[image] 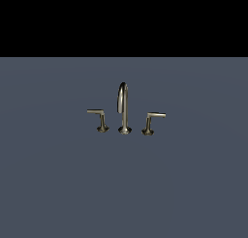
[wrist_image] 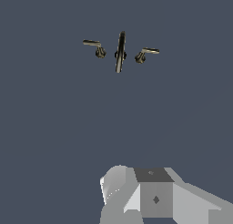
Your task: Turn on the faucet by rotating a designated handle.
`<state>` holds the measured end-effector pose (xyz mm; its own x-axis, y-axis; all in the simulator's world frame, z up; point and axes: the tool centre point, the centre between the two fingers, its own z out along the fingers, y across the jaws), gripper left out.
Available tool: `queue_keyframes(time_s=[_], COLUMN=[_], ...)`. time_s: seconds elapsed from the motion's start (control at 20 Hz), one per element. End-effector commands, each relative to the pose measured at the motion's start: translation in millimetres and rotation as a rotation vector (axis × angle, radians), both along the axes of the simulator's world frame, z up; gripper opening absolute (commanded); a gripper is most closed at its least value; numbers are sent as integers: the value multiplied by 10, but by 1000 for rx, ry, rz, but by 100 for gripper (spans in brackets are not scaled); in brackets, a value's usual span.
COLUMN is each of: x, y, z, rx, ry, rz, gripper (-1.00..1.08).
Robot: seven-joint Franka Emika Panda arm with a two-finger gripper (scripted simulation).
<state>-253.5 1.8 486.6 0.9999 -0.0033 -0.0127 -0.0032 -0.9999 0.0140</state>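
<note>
The brass faucet stands on the flat grey surface, with its arched spout (image: 124, 106) in the middle. The handle (image: 99, 117), an L-shaped lever with its arm pointing to the exterior view's left, stands left of the spout. The mirror-image lever (image: 153, 121) stands to the spout's right. The wrist view shows the handle (wrist_image: 94, 46), the spout (wrist_image: 120, 52) and the other lever (wrist_image: 145, 53) from above, far off. Only grey parts of my gripper (wrist_image: 136, 193) show at the wrist picture's edge, well apart from the faucet. The arm is out of the exterior view.
The grey surface (image: 124, 184) spreads flat all around the faucet. A black band fills the area behind it in the exterior view. Nothing else shows.
</note>
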Motion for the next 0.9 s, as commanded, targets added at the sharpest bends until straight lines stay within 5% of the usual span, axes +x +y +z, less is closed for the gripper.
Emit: queue_keyframes(time_s=[0.0, 0.85], x=[0, 139], y=[0, 315], z=[0, -357], rx=[0, 0], ry=[0, -1], rz=[0, -152], gripper=[-100, -100])
